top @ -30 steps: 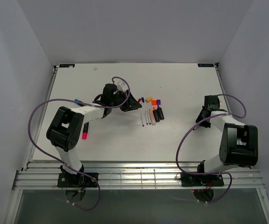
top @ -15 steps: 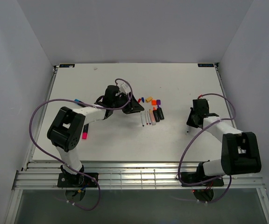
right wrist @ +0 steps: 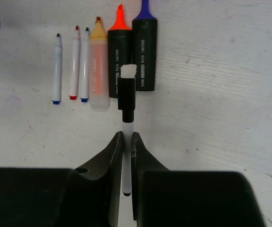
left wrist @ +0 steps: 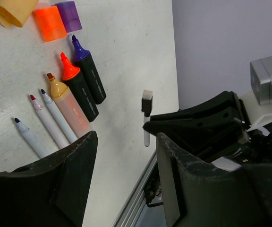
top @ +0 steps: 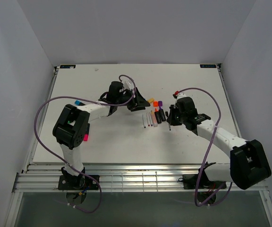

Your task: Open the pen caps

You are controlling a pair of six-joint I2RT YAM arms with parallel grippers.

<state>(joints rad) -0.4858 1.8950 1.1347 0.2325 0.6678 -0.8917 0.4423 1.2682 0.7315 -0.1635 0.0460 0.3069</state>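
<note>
Where the right gripper (right wrist: 125, 139) hangs: low over the white table (top: 117, 137), just short of a row of uncapped pens.
Right gripper hold: fingers pinched tight on a thin white pen (right wrist: 127, 142), which pokes forward from between the tips.
Cap on that pen: a short black plastic cap (right wrist: 127, 97) with a white block at its end, seated on the thin white pen just ahead of the fingertips.
Straight ahead of the right gripper: an orange-tipped black highlighter (right wrist: 118, 52) and a purple-tipped black highlighter (right wrist: 144, 52), side by side.
Ahead and leftward in its camera: a peach translucent highlighter (right wrist: 98, 71), then three slim white pens (right wrist: 56, 71) with dark and red tips.
Left gripper (left wrist: 124, 146): jaws wide apart, nothing between them.
Loose caps: a stubby orange cap (left wrist: 50, 22), a stubby purple cap (left wrist: 68, 9) and a yellow-orange cap (left wrist: 14, 10), side by side on the table ahead of the left gripper, beyond the marker tips.
Far behind the left gripper: a small magenta cap (top: 85, 137) beside that arm's elbow; whether it sits on a pen I cannot tell.
</note>
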